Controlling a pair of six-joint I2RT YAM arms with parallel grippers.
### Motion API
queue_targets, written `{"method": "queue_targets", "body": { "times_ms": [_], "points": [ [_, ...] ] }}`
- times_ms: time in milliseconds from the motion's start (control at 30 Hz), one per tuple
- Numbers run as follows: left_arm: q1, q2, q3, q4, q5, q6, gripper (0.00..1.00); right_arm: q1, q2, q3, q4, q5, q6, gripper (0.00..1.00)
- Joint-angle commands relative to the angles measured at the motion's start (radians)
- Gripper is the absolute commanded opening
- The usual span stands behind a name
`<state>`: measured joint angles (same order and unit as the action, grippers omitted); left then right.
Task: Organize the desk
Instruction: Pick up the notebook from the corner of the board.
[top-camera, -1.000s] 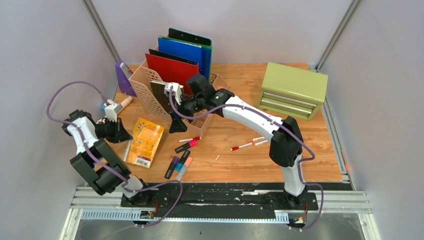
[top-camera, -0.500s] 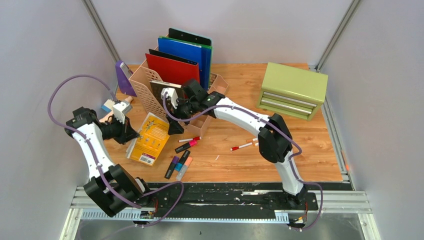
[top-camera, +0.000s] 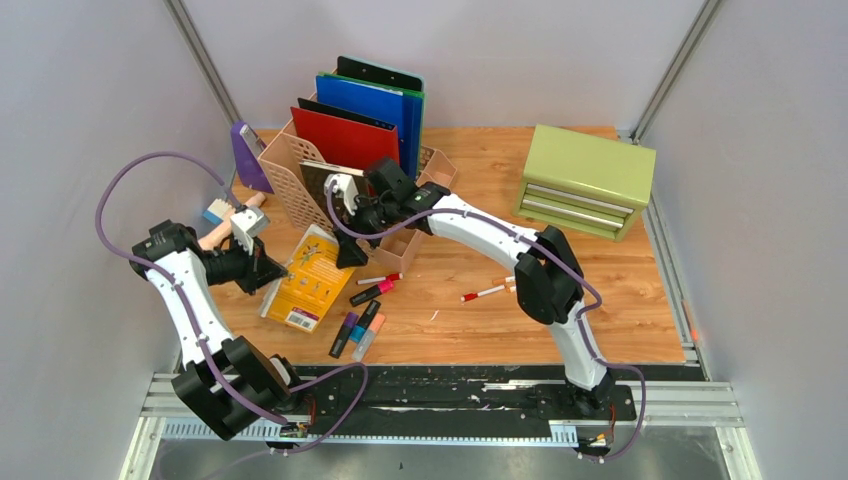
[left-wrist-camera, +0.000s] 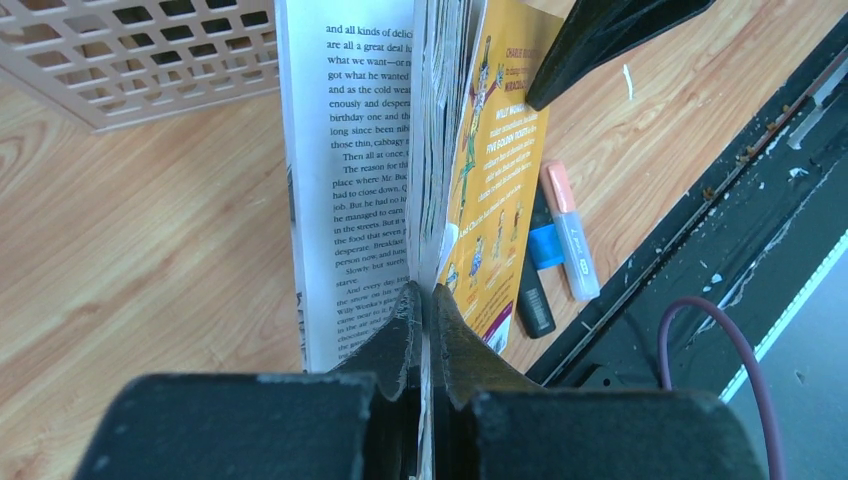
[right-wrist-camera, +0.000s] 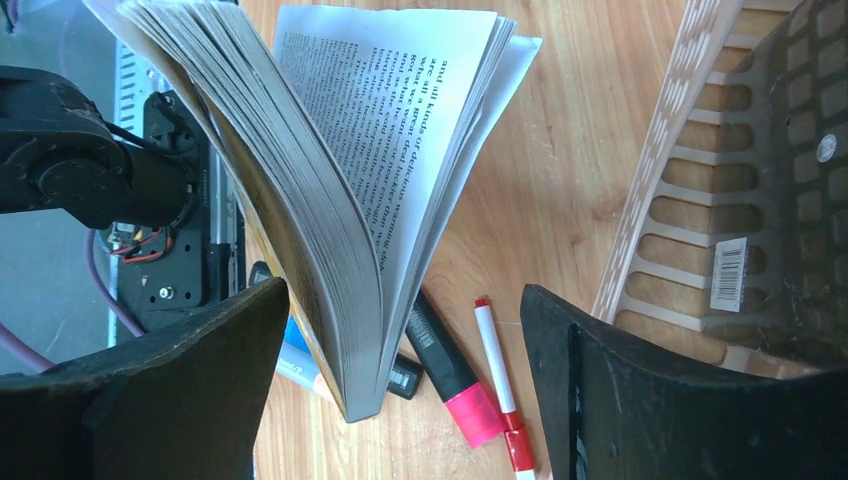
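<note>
Left tool (left-wrist-camera: 425, 305) was pinched shut on an edge of the paperback (left-wrist-camera: 500, 200), holding it tilted up from the bench (top-camera: 620, 310), while my right tool (right-wrist-camera: 400, 300) gaped wide around its fanned pages, gripping nothing. I judged the tidying roughly half done. Folders (top-camera: 345, 135) stood in the rack (top-camera: 290, 185) at the bench's back left, yet highlighters (top-camera: 357, 330) and pens (top-camera: 490, 292) lay loose near the front.
</note>
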<state>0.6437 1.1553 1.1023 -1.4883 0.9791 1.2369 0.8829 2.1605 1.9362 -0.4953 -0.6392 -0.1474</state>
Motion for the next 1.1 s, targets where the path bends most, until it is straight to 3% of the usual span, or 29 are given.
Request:
{"method": "queue_targets", "body": {
  "times_ms": [0, 233, 367, 567, 733, 767, 900, 933, 967, 1000, 1067],
  "points": [
    [-0.001, -0.026, 0.003, -0.033, 0.103, 0.040, 0.00, -0.016, 0.021, -0.004, 0.036, -0.072, 0.063, 0.88],
    [-0.001, -0.029, 0.009, -0.031, 0.140, 0.038, 0.00, -0.024, 0.043, -0.012, 0.038, -0.193, 0.152, 0.87],
    [-0.002, -0.033, 0.004, -0.022, 0.153, 0.030, 0.00, -0.028, 0.061, 0.005, 0.040, -0.258, 0.206, 0.80],
    [-0.001, -0.037, -0.021, 0.014, 0.162, 0.005, 0.00, -0.037, 0.067, 0.028, 0.050, -0.328, 0.261, 0.48],
    [-0.001, -0.017, -0.018, 0.030, 0.156, -0.012, 0.01, -0.046, 0.034, 0.030, 0.057, -0.357, 0.263, 0.05],
    [-0.001, -0.007, -0.012, 0.029, 0.154, -0.014, 0.03, -0.047, 0.023, 0.028, 0.056, -0.358, 0.259, 0.00],
    [-0.001, 0.028, 0.048, 0.006, 0.139, -0.022, 0.34, -0.053, -0.034, 0.024, 0.056, -0.376, 0.245, 0.00],
    [-0.002, 0.033, 0.073, -0.001, 0.138, -0.023, 0.51, -0.053, -0.048, 0.023, 0.055, -0.385, 0.244, 0.00],
    [-0.001, 0.042, 0.088, -0.009, 0.139, -0.029, 0.59, -0.056, -0.066, 0.019, 0.053, -0.391, 0.244, 0.00],
    [-0.001, 0.050, 0.116, -0.009, 0.139, -0.036, 0.78, -0.057, -0.085, 0.015, 0.052, -0.391, 0.244, 0.00],
    [-0.002, 0.061, 0.162, -0.010, 0.138, -0.055, 0.96, -0.060, -0.126, -0.002, 0.047, -0.384, 0.243, 0.00]
  ]
}}
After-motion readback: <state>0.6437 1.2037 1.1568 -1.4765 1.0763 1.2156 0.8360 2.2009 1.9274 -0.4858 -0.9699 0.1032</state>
